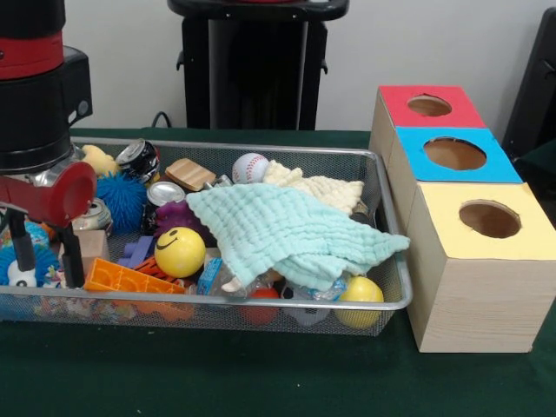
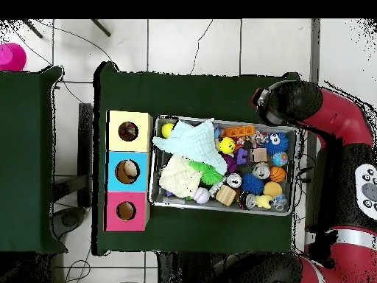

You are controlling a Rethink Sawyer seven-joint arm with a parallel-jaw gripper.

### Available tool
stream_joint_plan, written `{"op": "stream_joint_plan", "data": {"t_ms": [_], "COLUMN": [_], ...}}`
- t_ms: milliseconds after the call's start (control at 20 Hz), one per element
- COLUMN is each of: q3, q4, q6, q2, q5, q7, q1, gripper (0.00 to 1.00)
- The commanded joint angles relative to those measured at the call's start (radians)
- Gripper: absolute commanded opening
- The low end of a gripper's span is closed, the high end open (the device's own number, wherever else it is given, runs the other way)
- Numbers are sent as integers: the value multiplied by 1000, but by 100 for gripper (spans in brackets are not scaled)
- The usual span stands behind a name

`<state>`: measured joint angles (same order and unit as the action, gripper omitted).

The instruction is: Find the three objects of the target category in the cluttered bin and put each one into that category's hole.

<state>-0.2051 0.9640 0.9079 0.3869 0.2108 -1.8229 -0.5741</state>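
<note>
A: From the front, where is the arm sitting?

B: It is hanging over the left end of the cluttered bin (image 1: 382, 228). The gripper (image 1: 48, 261) is hovering above the toys there, with two dark fingers (image 1: 19, 252) showing apart, and I cannot tell whether they are holding anything.

A: What is lying in the bin?

B: A mint cloth (image 1: 291, 233) is sprawling across the right half, overlapping a cream cloth (image 1: 321, 187) behind it. A yellow smiley ball (image 1: 180, 251) is sitting just left of the mint cloth, a baseball (image 1: 250, 167) near the far wall, and an orange block (image 1: 130, 278) by the near wall.

A: And the hole?

B: The hole (image 1: 489, 218) is showing in the yellow top of the largest box (image 1: 486, 295), just right of the bin.

A: From overhead?

B: The bin (image 2: 291, 210) is lying right of the three boxes, the yellow-topped hole (image 2: 128, 131) uppermost. The red arm (image 2: 335, 118) is curving over the bin's upper right corner, hiding the gripper.
</note>
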Motion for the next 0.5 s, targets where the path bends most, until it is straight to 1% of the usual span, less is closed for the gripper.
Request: {"op": "stream_joint_plan", "data": {"t_ms": [50,100,250,500], "q3": [-113,-117,-122,-128], "q4": [127,141,186,200], "q6": [148,150,141,140], "q2": [4,10,31,24], "q5": [52,56,62,75], "q7": [362,382,398,408], "q1": [-18,-22,-28,-28], "gripper": [100,100,100,100]}}
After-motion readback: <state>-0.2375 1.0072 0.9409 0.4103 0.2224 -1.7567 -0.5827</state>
